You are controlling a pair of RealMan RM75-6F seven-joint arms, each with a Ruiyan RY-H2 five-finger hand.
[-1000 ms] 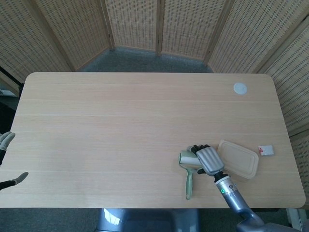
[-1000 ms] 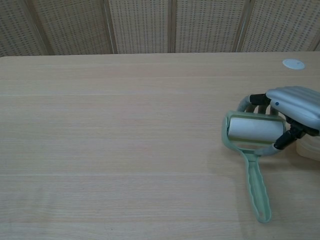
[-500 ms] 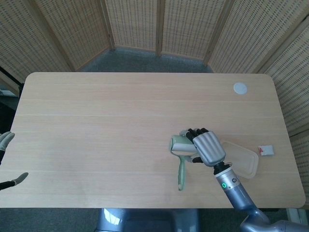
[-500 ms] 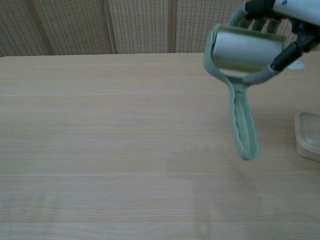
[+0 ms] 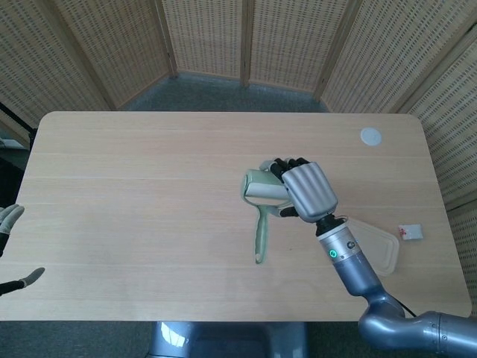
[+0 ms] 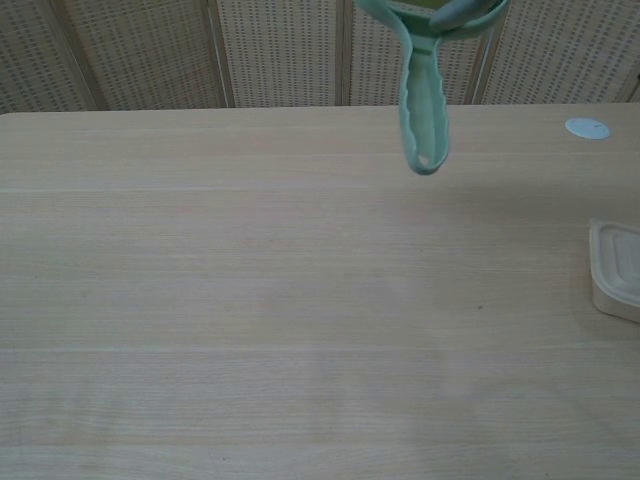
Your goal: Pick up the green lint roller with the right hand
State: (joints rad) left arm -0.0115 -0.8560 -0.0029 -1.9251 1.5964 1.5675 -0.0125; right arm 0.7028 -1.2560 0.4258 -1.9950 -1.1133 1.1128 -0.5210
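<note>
The green lint roller hangs in the air above the table, its white roll uppermost and its handle pointing down. My right hand grips it by the roll end, fingers wrapped around the head. In the chest view only the roller's handle and the lower frame show at the top edge; the hand itself, but for the thumb tip, is out of that frame. My left hand shows partly at the far left edge of the head view, beside the table, fingers apart and holding nothing.
A beige lidded container lies near the table's right front; its corner also appears in the chest view. A small white packet lies right of it. A white round disc sits at the far right back.
My right hand has lifted the lint roller off the table and carried it up and to the left, away from the container. The left hand has stayed put.
</note>
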